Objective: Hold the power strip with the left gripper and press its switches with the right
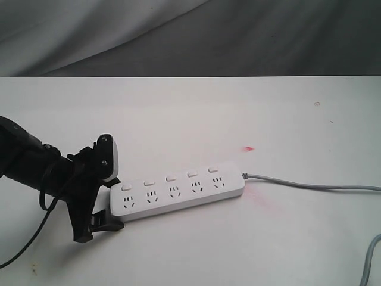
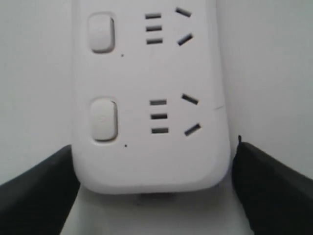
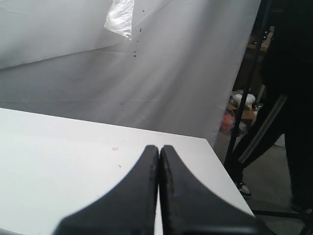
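Note:
The long white power strip [image 1: 178,193] lies slanted on the white table, its grey cord [image 1: 309,186] running off to the right. Its small white switches [image 1: 171,178] sit in a row above the sockets. My left gripper [image 1: 114,204] is at the strip's left end, one black finger in front and one behind. In the left wrist view the rounded end of the power strip [image 2: 151,161] fills the space between the fingers [image 2: 39,191], which hug both long sides; two switches [image 2: 103,119] show. My right gripper [image 3: 159,147] is shut on nothing, above a bare table corner, outside the exterior view.
A red mark [image 1: 248,148] and a faint pink smear [image 1: 259,196] lie near the strip's cord end. A second grey cable [image 1: 370,262] enters at the lower right. A black cable [image 1: 24,241] hangs from the left arm. Grey cloth [image 1: 190,36] backs the table.

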You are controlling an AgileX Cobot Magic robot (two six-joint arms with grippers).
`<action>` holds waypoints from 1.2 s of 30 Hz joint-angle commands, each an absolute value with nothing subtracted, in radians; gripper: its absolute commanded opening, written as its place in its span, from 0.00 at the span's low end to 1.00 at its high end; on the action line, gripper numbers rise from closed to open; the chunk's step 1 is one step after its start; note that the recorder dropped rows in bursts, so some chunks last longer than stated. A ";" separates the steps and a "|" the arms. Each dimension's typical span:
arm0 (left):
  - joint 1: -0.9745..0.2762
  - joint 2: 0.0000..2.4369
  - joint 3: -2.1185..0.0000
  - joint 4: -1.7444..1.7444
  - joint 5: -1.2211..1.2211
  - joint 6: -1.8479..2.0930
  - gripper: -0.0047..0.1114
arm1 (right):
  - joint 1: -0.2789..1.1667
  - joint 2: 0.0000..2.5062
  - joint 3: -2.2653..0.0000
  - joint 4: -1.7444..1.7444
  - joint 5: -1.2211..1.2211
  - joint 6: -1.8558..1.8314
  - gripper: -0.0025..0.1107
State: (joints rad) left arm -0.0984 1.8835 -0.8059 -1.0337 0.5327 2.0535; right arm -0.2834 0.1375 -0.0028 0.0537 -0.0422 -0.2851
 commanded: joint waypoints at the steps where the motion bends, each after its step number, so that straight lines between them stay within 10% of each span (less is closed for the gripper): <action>1: -0.104 1.886 -0.809 -1.030 0.500 2.071 0.61 | -0.288 0.133 0.000 0.045 -0.042 -0.279 0.02; 36: -0.104 1.886 -0.809 -1.030 0.470 2.092 0.53 | -0.288 0.133 0.000 0.045 -0.042 -0.277 0.02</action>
